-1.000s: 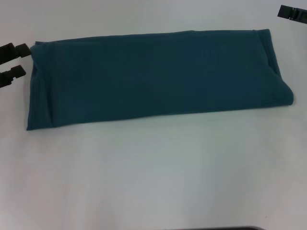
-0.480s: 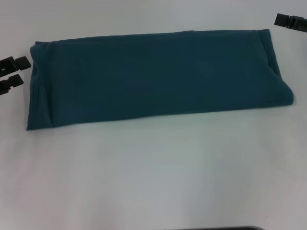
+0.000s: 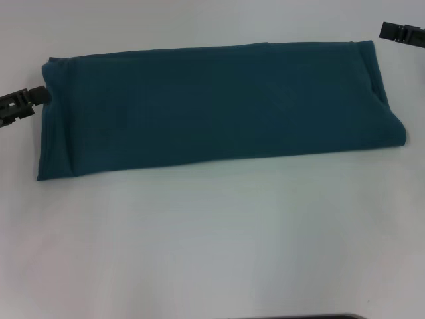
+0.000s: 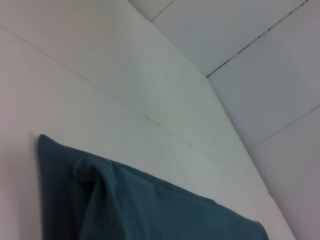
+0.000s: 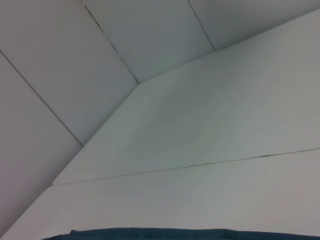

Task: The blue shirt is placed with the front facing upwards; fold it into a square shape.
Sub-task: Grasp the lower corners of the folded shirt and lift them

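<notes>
My left gripper [image 3: 36,97] pinches the shirt's [image 3: 212,106] left end, fingers pressed together.
Soft, limp cloth; grip corners. Right gripper [image 3: 392,31]: empty, open or closed unclear.

A plain white table [image 3: 212,239] fills the head view; beyond its far edge pale wall panels [image 4: 270,75] with thin seams are seen in the wrist views

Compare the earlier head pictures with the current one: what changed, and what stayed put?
The left gripper closed its fingers and moved in against the left end of the blue shirt. The right gripper shifted only slightly at the far right corner. The shirt stayed a long folded strip on the white table.
</notes>
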{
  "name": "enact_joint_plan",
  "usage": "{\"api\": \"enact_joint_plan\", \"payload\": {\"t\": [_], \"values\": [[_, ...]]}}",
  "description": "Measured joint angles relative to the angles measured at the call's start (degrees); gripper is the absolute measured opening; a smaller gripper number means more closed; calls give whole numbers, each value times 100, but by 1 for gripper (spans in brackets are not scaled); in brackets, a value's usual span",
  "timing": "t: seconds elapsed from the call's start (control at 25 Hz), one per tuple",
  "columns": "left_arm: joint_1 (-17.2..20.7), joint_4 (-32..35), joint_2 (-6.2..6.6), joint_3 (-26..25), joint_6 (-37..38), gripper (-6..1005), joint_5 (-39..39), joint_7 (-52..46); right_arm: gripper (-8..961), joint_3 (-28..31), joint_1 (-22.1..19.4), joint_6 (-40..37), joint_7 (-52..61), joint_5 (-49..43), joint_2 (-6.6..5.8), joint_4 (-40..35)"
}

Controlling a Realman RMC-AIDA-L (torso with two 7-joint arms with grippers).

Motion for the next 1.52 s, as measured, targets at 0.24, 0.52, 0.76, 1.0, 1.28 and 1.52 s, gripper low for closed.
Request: {"api": "enact_joint_plan", "payload": {"t": [0.24, 0.52, 0.76, 1.0, 1.28, 1.52], "values": [[99, 17, -55, -50, -339, 761, -7, -274, 859, 0, 6, -36, 14, 0, 0, 1], [201, 18, 41, 10, -8, 761, 5, 216, 856, 0, -22, -105, 42, 0, -8, 1], [261, 45, 118, 78, 270, 762, 12, 235, 853, 0, -11, -361, 143, -1, -41, -37], [413, 76, 87, 21, 205, 762, 12, -243, 851, 0, 55, -404, 396, -346, -61, -44], [485, 171, 46, 76, 163, 762, 62, -682, 847, 1, 112, -430, 649, -661, -112, -60], [450, 245, 15, 82, -104, 762, 335, -891, 845, -9, 118, -454, 639, -665, -132, -58]]}}
